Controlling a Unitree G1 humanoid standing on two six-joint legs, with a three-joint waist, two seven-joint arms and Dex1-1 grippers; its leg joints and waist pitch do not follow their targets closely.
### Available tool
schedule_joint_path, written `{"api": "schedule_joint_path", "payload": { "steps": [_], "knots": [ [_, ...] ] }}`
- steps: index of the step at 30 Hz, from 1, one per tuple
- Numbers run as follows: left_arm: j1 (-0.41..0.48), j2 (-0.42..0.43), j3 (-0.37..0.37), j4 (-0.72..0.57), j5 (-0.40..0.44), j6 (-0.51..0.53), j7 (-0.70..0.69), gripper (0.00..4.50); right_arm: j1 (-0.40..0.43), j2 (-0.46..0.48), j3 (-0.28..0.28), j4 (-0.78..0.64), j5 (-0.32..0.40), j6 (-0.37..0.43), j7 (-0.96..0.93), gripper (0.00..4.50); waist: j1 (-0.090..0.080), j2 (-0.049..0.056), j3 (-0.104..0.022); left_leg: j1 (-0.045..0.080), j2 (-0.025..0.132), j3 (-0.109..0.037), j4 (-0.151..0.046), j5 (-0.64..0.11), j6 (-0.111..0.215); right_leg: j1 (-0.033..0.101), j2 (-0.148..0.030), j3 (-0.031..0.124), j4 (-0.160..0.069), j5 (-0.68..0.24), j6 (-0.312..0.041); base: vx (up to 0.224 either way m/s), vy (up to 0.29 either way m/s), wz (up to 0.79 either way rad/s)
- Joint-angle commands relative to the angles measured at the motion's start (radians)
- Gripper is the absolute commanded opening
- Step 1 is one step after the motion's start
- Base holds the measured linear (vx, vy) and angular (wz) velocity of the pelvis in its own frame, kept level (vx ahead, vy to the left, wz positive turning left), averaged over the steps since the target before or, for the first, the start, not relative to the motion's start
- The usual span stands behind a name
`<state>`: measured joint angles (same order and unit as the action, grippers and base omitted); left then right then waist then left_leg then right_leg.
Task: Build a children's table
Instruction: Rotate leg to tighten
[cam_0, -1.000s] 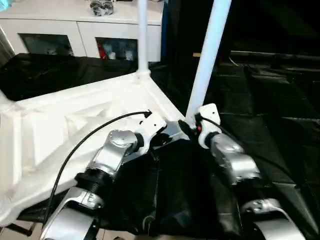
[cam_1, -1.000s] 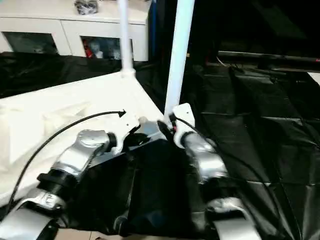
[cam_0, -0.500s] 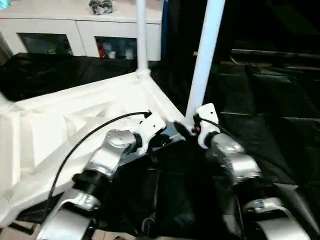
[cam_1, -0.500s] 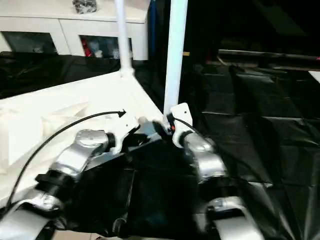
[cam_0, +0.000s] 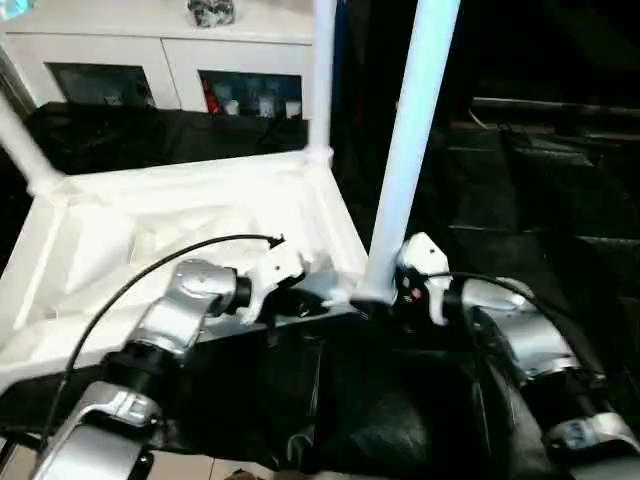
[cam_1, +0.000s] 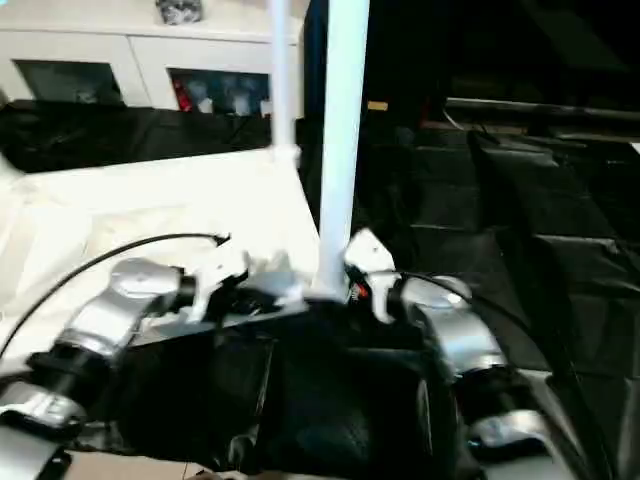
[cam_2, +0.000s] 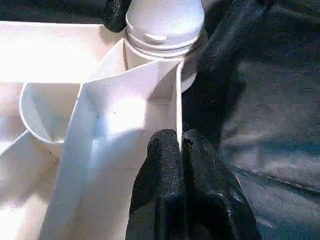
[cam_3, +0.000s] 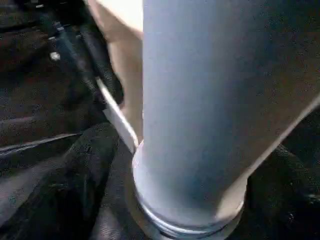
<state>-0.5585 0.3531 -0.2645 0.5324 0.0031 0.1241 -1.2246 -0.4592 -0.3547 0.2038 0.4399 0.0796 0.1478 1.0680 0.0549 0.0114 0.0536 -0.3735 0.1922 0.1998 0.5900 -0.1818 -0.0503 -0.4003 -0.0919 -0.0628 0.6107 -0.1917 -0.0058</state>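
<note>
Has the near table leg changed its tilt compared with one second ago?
Yes. Against the far leg, the near leg now leans less; its base sits at the tabletop corner socket.

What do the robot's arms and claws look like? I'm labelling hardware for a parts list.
Both forearms are silver metal with black joints. A thin black cable arcs over the left arm. Each wrist ends in a white housing; the right arm's shows a small red mark. The left claw has black, textured fingers.

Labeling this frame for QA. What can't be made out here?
- Right gripper: head views, leg base and its own wrist housing hide the grip; fingers unreadable.
- Leg tops: cut by the upper edge.
- Whether the leg is fully seated in the tabletop corner: left wrist view shows the collar, not the depth.
</note>
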Motion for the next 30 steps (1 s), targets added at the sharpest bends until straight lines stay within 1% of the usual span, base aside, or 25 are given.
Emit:
{"api": "schedule_joint_path", "payload": {
  "steps": [1,2,3,4,5,6,7,8,9,11,12,13,14,16,17,21,25,26,27,28,30],
  "knots": [
    [-0.012,-0.005,-0.008,-0.050,-0.018,-0.017,-0.007,0.00,0.011,0.014,0.035,-0.025,0.019,0.012,0.045,3.92,0.002,-0.003,-0.064,0.017,0.044,-0.017,-0.069,-0.215,0.050,0.045,-0.053,0.044,-0.069,-0.150,-0.261,0.000,0.000,0.00],
    [-0.012,-0.001,-0.009,-0.053,-0.022,-0.019,-0.015,0.00,0.008,0.011,0.039,-0.028,0.025,0.017,0.054,3.75,0.003,-0.003,-0.065,0.017,0.044,-0.017,-0.069,-0.214,0.048,0.045,-0.053,0.044,-0.069,-0.150,-0.262,0.000,0.000,0.00],
    [-0.011,0.000,-0.009,-0.054,-0.024,-0.021,-0.019,0.00,0.006,0.010,0.044,-0.029,0.026,0.021,0.060,3.75,0.004,-0.010,-0.065,0.016,0.044,-0.016,-0.069,-0.209,0.049,0.046,-0.053,0.044,-0.068,-0.148,-0.260,0.000,0.000,0.00],
    [-0.011,0.000,-0.009,-0.056,-0.025,-0.021,-0.019,0.00,0.005,0.009,0.049,-0.030,0.026,0.024,0.067,3.65,0.006,-0.006,-0.065,0.015,0.044,-0.017,-0.068,-0.197,0.050,0.047,-0.054,0.045,-0.066,-0.139,-0.261,0.000,0.000,0.00],
    [-0.009,0.001,-0.009,-0.057,-0.026,-0.023,-0.021,0.00,0.005,0.008,0.054,-0.033,0.027,0.027,0.072,3.54,0.006,-0.007,-0.065,0.015,0.044,-0.017,-0.068,-0.190,0.051,0.046,-0.053,0.044,-0.065,-0.132,-0.261,0.000,0.000,0.00],
    [-0.008,0.002,-0.009,-0.058,-0.027,-0.024,-0.022,0.00,0.006,0.007,0.056,-0.035,0.027,0.028,0.075,3.54,0.007,-0.007,-0.066,0.015,0.044,-0.017,-0.067,-0.186,0.052,0.046,-0.054,0.044,-0.065,-0.128,-0.262,0.000,0.000,0.00],
    [-0.008,0.002,-0.009,-0.058,-0.027,-0.024,-0.022,0.00,0.006,0.007,0.056,-0.035,0.027,0.028,0.075,3.34,0.007,-0.006,-0.066,0.016,0.044,-0.016,-0.067,-0.185,0.052,0.045,-0.053,0.044,-0.065,-0.126,-0.262,0.000,0.000,0.00],
    [-0.008,0.002,-0.009,-0.058,-0.028,-0.024,-0.023,0.00,0.006,0.007,0.056,-0.037,0.027,0.032,0.080,3.34,0.007,-0.006,-0.066,0.015,0.043,-0.016,-0.067,-0.185,0.051,0.046,-0.053,0.044,-0.065,-0.125,-0.262,0.000,0.000,0.00],
    [-0.005,0.004,-0.009,-0.060,-0.028,-0.024,-0.024,0.00,0.008,0.008,0.057,-0.042,0.026,0.035,0.083,3.22,0.008,-0.009,-0.066,0.015,0.043,-0.016,-0.067,-0.182,0.052,0.046,-0.054,0.044,-0.064,-0.123,-0.262,0.000,0.000,0.00],
    [-0.001,0.005,-0.008,-0.061,-0.028,-0.024,-0.025,0.00,0.012,0.009,0.059,-0.045,0.023,0.037,0.087,3.05,0.009,-0.009,-0.066,0.015,0.043,-0.016,-0.066,-0.178,0.054,0.047,-0.055,0.044,-0.064,-0.128,-0.260,0.000,0.000,0.00],
    [-0.001,0.005,-0.009,-0.060,-0.028,-0.024,-0.023,0.00,0.014,0.008,0.060,-0.046,0.024,0.039,0.092,3.05,0.009,-0.008,-0.065,0.014,0.043,-0.016,-0.067,-0.179,0.054,0.047,-0.054,0.044,-0.065,-0.131,-0.259,0.000,0.000,0.00],
    [0.000,0.006,-0.010,-0.061,-0.029,-0.024,-0.022,0.00,0.017,0.005,0.062,-0.049,0.023,0.040,0.095,2.90,0.008,-0.011,-0.065,0.015,0.044,-0.016,-0.066,-0.181,0.054,0.046,-0.054,0.044,-0.065,-0.134,-0.258,0.000,0.000,0.00],
    [0.000,0.006,-0.010,-0.061,-0.029,-0.024,-0.021,0.00,0.018,0.005,0.062,-0.050,0.023,0.040,0.096,2.82,0.009,-0.010,-0.065,0.015,0.043,-0.016,-0.067,-0.181,0.053,0.046,-0.054,0.044,-0.065,-0.138,-0.257,0.000,0.000,0.00],
    [0.001,0.007,-0.010,-0.062,-0.029,-0.024,-0.019,0.00,0.024,0.001,0.065,-0.054,0.021,0.040,0.099,2.75,0.010,-0.010,-0.066,0.015,0.043,-0.016,-0.066,-0.178,0.052,0.047,-0.054,0.044,-0.065,-0.140,-0.253,0.000,0.000,0.00],
    [0.001,0.007,-0.010,-0.062,-0.029,-0.024,-0.017,0.00,0.025,0.000,0.065,-0.053,0.020,0.039,0.100,2.71,0.010,-0.011,-0.066,0.015,0.043,-0.016,-0.066,-0.173,0.054,0.047,-0.054,0.044,-0.064,-0.134,-0.253,0.000,0.000,0.00],
    [0.005,0.007,-0.007,-0.067,-0.028,-0.022,-0.012,0.00,0.028,0.003,0.065,-0.053,0.018,0.040,0.098,2.68,0.011,-0.011,-0.066,0.015,0.043,-0.016,-0.065,-0.167,0.057,0.046,-0.054,0.044,-0.064,-0.129,-0.254,0.000,0.000,0.00],
    [0.010,-0.004,-0.003,-0.072,-0.016,-0.011,0.029,0.00,0.033,0.029,0.048,-0.038,0.016,0.042,0.050,2.68,0.010,-0.011,-0.066,0.015,0.043,-0.016,-0.066,-0.174,0.054,0.046,-0.054,0.044,-0.064,-0.138,-0.252,0.000,0.000,0.00],
    [0.001,-0.037,0.007,-0.059,0.004,0.007,0.114,0.00,0.031,0.077,0.019,-0.004,0.005,0.051,-0.060,2.68,0.008,-0.008,-0.064,0.015,0.043,-0.016,-0.067,-0.183,0.045,0.043,-0.054,0.045,-0.066,-0.148,-0.251,0.000,0.000,0.00],
    [0.001,-0.037,0.007,-0.059,0.004,0.007,0.114,0.00,0.031,0.077,0.019,-0.004,0.005,0.051,-0.060,2.67,0.006,-0.009,-0.064,0.016,0.042,-0.017,-0.067,-0.191,0.039,0.043,-0.055,0.046,-0.067,-0.159,-0.249,0.000,0.000,0.00],
    [-0.003,-0.051,0.010,-0.053,0.011,0.016,0.146,0.00,0.029,0.098,0.007,0.012,0.000,0.051,-0.107,2.67,0.004,-0.010,-0.062,0.017,0.041,-0.018,-0.069,-0.209,0.028,0.044,-0.056,0.045,-0.072,-0.198,-0.241,0.000,0.000,0.00],
    [-0.018,-0.097,0.016,-0.032,0.027,0.037,0.228,0.00,0.015,0.153,-0.023,0.063,-0.016,0.050,-0.236,2.67,-0.001,-0.009,-0.059,0.019,0.041,-0.020,-0.073,-0.237,0.010,0.040,-0.056,0.045,-0.079,-0.254,-0.225,0.000,0.000,0.00]
  ]
}}
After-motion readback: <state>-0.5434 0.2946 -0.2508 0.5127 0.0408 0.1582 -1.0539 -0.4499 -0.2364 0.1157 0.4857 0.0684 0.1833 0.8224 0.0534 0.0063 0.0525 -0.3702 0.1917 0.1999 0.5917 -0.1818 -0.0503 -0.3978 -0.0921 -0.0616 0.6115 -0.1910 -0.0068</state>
